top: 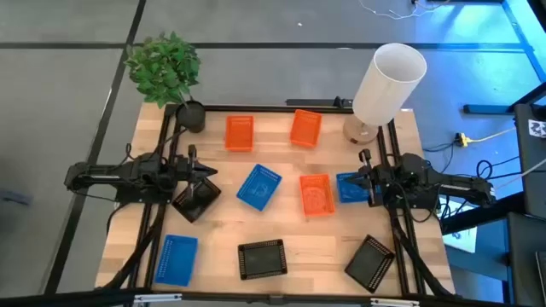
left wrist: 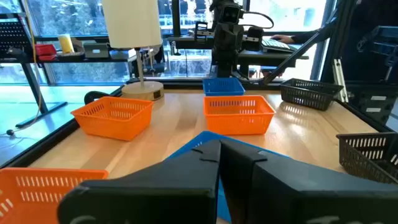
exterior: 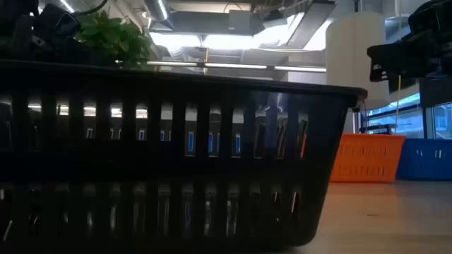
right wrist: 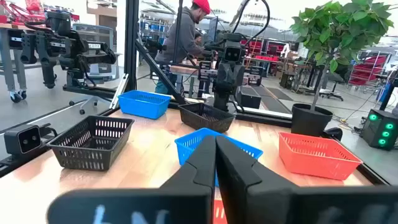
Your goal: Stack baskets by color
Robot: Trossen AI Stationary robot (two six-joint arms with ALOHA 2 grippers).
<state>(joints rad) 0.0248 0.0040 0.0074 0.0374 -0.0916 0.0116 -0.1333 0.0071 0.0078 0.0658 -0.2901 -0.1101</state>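
Nine baskets lie spread over the wooden table. Orange ones sit at far middle (top: 240, 132), (top: 305, 128) and centre right (top: 316, 194). Blue ones sit at the centre (top: 258, 187), under the right arm (top: 348, 189) and at the near left (top: 177, 259). Black ones sit by the left arm (top: 196, 200), at near middle (top: 262, 258) and near right (top: 370, 263). My left gripper (top: 213, 173) (left wrist: 219, 149) hovers shut at the table's left, above the black basket's far edge. My right gripper (top: 362, 181) (right wrist: 216, 143) hovers shut over the blue basket at the right.
A tall white cylinder (top: 388, 81) stands at the far right corner and a potted plant (top: 166, 68) at the far left corner. In the low view the near black basket (exterior: 176, 162) fills most of the picture. A person (right wrist: 186, 37) stands in the room beyond the table.
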